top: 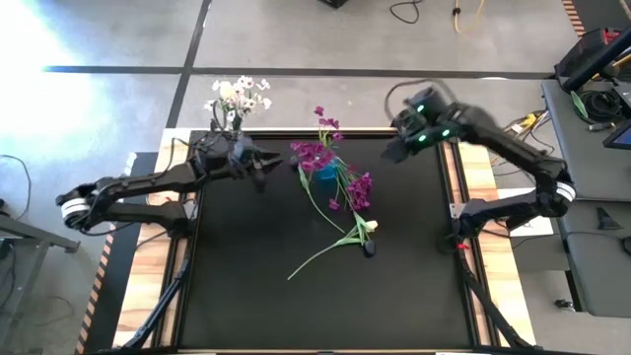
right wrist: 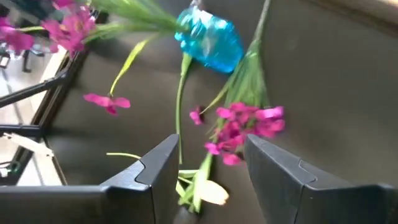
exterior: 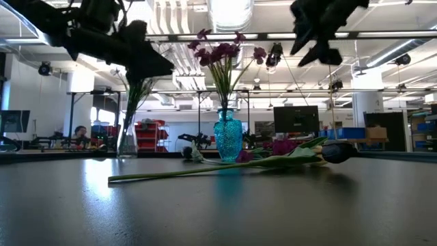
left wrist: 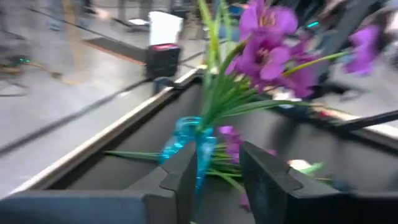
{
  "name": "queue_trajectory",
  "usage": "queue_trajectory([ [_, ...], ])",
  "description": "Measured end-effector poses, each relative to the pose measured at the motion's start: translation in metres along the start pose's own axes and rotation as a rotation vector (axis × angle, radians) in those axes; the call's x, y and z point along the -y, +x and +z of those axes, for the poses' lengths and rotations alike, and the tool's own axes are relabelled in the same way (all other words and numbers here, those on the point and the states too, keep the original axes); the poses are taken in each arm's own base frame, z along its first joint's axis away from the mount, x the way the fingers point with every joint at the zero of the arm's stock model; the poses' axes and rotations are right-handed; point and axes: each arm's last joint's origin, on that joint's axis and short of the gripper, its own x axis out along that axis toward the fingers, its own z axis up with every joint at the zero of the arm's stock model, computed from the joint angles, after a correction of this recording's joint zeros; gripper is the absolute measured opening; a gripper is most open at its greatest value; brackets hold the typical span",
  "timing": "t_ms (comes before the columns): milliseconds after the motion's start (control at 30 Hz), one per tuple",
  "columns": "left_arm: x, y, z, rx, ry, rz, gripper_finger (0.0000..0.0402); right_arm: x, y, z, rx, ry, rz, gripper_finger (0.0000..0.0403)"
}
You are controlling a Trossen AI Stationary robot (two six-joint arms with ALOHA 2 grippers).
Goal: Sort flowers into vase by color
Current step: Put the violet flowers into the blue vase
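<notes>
We see two dark, near-black arms; the left arm [top: 128,187] wears a white band, the right arm [top: 513,148] shows green lights, perhaps indicator lamps. Each wrist ends in blocky black fingers [right wrist: 155,165].

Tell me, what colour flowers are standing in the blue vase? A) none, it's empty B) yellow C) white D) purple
D: the purple flowers stand up out of the blue vase in the low view, while the white flowers sit in a separate clear vase at the table's far left edge.

Both arms raised at mid-table, left tool [top: 264,166] and right tool [top: 391,153] agape, empty
</notes>
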Motion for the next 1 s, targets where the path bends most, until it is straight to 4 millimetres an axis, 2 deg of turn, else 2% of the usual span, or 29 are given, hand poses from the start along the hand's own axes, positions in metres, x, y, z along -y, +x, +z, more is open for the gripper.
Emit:
queue_trajectory([
  [233, -0.016, -0.017, 0.006, 0.016, -0.056, -0.155, 0.0055, 0.004, 0.090, -0.027, 0.014, 0.082, 0.024, 0.0173],
  [333, -0.021, -0.018, 0.010, 0.012, -0.055, -0.159, 0.0039, 0.010, 0.120, -0.041, -0.021, 0.119, -0.063, 0.0173],
  [467, -0.023, -0.017, 0.019, 0.012, -0.019, -0.158, 0.0035, 0.011, 0.151, -0.044, -0.031, 0.109, -0.110, 0.0173],
  [767, -0.022, -0.017, 0.033, 0.005, 0.000, -0.154, 0.0035, 0.026, 0.202, -0.044, -0.075, 0.103, -0.232, 0.0173],
  [900, -0.021, -0.017, 0.037, 0.013, 0.002, -0.155, 0.0035, 0.030, 0.215, -0.046, -0.107, 0.093, -0.252, 0.0167],
  [1000, -0.021, -0.017, 0.038, 0.013, 0.000, -0.156, 0.0035, 0.034, 0.219, -0.049, -0.122, 0.098, -0.270, 0.0141],
])
